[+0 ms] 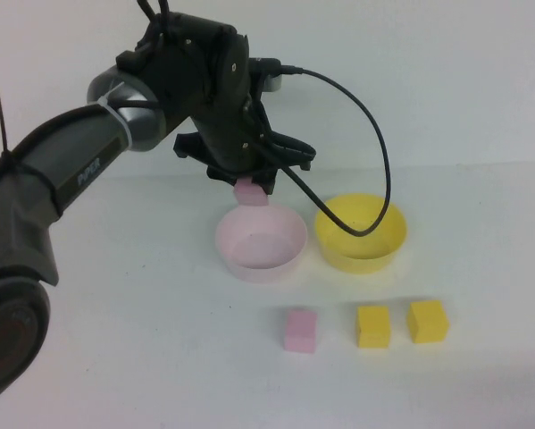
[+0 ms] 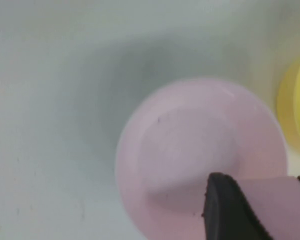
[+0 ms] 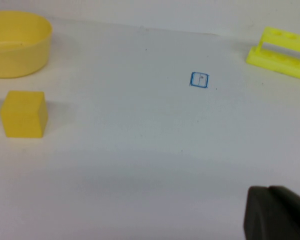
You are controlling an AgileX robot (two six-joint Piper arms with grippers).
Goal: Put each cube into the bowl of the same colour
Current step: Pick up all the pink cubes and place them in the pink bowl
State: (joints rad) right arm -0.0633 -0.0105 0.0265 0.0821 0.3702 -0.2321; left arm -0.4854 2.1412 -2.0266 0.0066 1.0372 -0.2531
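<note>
Over the pink bowl: my left gripper [image 1: 249,183] hangs above the far rim, jaws clamped on a pink cube [image 1: 250,192]; in the left wrist view the cube [image 2: 285,205] sits against a black fingertip [image 2: 230,210].
Pink bowl [image 1: 261,242]: mid-bench, just left of the yellow bowl [image 1: 361,232], their rims nearly touching (I see nothing inside either, though the pink interior is hazy from the wrist).
Second pink cube [image 1: 300,330]: resting on the bench toward the near edge, in front of the pink bowl.
Yellow cubes: two side by side, right of that pink cube, one [image 1: 373,326] in front of the yellow bowl, the other [image 1: 428,321] just beside it and apart.
Right gripper [image 3: 277,212]: outside the high view; its wrist camera shows dark fingers pressed together, holding nothing, well above the bench's right part.
Yellow rack [image 3: 282,52]: toward the bench's far right corner, I think.
</note>
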